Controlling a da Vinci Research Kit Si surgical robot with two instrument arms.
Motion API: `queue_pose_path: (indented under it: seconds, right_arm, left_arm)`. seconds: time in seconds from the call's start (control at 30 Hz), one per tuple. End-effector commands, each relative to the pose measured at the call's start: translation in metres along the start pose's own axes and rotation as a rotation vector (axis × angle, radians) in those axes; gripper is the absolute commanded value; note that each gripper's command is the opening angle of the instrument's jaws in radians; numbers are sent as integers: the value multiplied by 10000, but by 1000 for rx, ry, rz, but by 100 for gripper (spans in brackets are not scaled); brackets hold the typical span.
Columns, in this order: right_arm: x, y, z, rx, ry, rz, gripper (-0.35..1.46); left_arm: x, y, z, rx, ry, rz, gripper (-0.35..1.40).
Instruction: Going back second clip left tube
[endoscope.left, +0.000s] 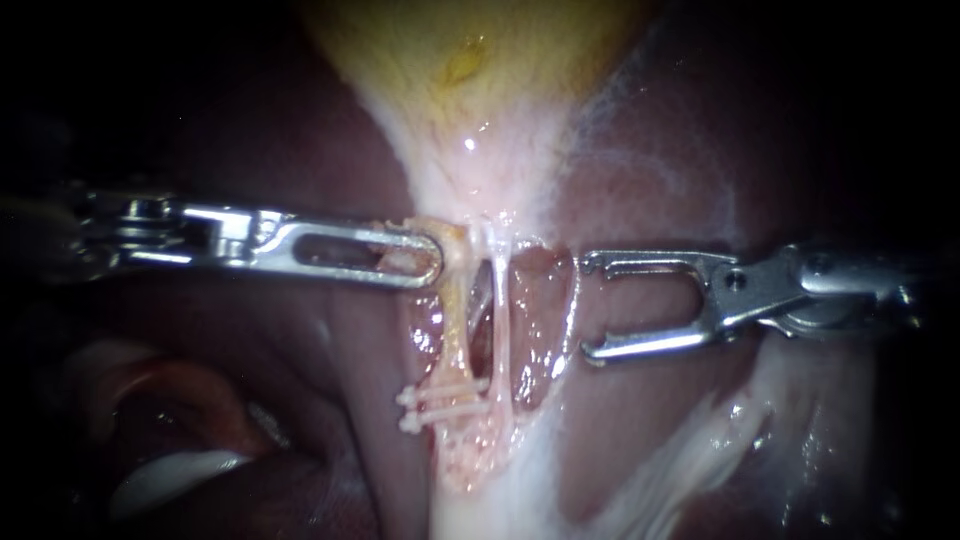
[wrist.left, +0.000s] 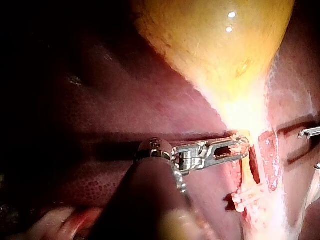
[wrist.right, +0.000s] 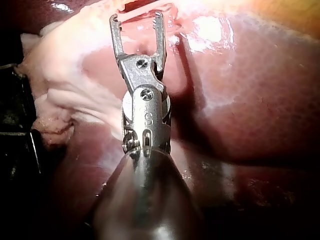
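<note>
Currently the right instrument (endoscope.left: 585, 306) stands with its jaws spread wide and empty, the gap between them facing the tubes. Its tips lie just beside the reddish edge of the opened tissue. They are apart from the thin whitish right tube (endoscope.left: 500, 320) and farther still from the yellowish left tube (endoscope.left: 455, 335).

Two white clips (endoscope.left: 447, 400) sit close together, one just under the other, across the lower stretch of the left tube, their ends reaching toward the right tube. They lie lower than the right instrument's open jaws and off to the left of them, untouched, with the right tube and a patch of reddish tissue between.

The left instrument (endoscope.left: 425, 258) comes in level from the left. Its jaws are closed on pale tissue (endoscope.left: 455, 238) at the top of the left tube, where the tube meets the narrowing neck of the yellow gallbladder (endoscope.left: 470, 60). Shreds of that tissue show through the window of the upper jaw. The clips are below this grip, further along the same tube and clear of these jaws.

Dark red liver (endoscope.left: 250, 400) surrounds everything. In the right wrist view, the right instrument's jaws form an open fork with pale and reddish, wet tissue ahead of them.
</note>
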Motion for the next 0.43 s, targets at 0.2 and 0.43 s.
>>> queue_pose_path:
  seconds: [0.2, 0.43]
  right_arm:
    - [1, -1, 1, 2, 0, -6, 50]
    - [1, -2, 1, 5, 1, -6, 50]
  left_arm:
    - [-1, 1, 1, -3, 3, 1, -35]
    - [-1, 2, 1, -3, 3, 1, -35]
